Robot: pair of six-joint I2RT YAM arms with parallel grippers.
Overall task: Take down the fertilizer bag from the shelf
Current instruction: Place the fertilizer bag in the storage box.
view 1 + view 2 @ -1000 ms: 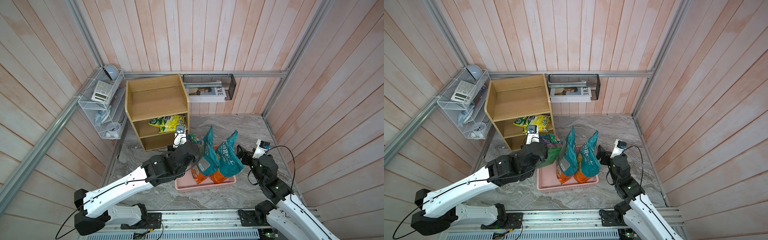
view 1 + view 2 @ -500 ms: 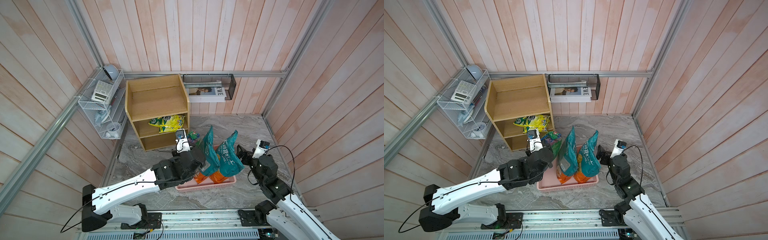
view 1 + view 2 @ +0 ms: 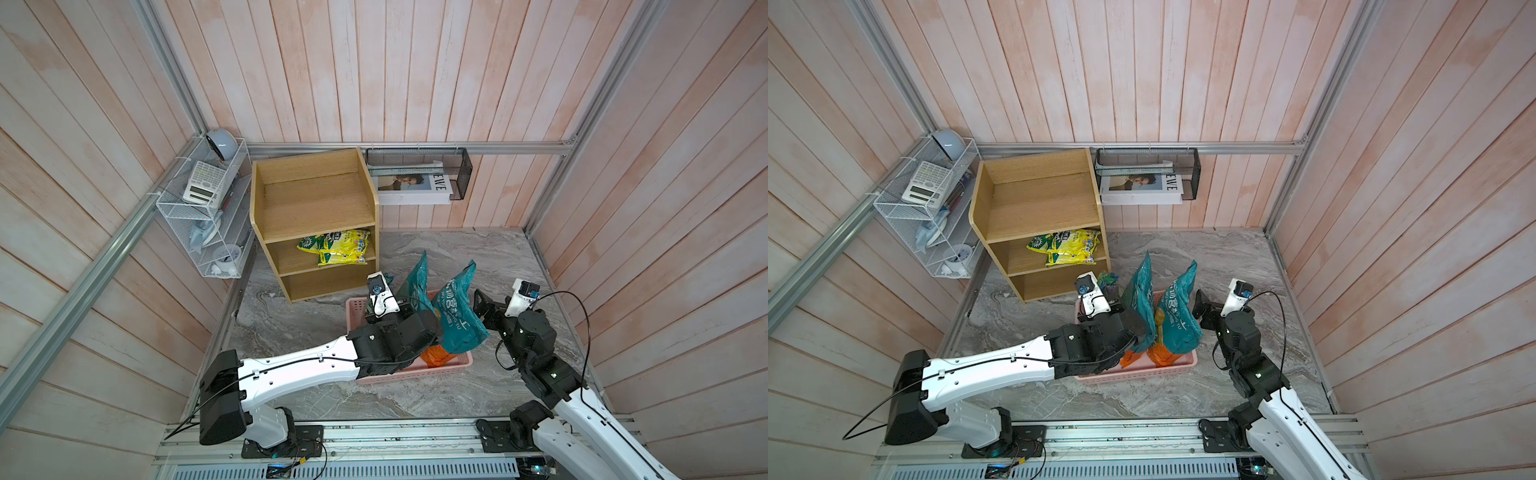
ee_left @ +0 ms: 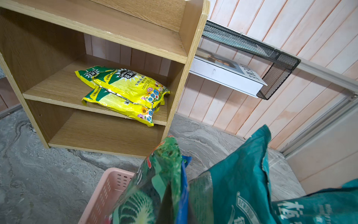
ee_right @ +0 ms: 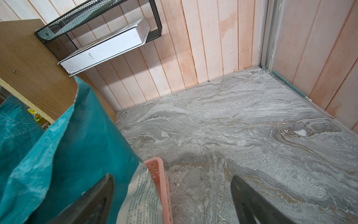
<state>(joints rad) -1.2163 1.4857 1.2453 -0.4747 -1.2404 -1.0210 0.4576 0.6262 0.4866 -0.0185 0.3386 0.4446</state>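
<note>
Left tool (image 3: 409, 307) closed on a green bag (image 4: 155, 184) (cactus print), held upright over the pink basket (image 4: 110, 186) on the bench, clear of the shelf (image 3: 316, 199) and just beside two teal bags (image 3: 455, 320) standing in the basket. Two yellow bags (image 3: 336, 247) lie stacked on the shelf's middle tier. Right tool (image 5: 171, 177), jaws wide apart and holding nothing, sits near the basket's corner.

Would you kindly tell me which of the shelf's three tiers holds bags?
The middle tier: two yellow bags lie stacked there, while the top tier and bottom tier are bare.
</note>
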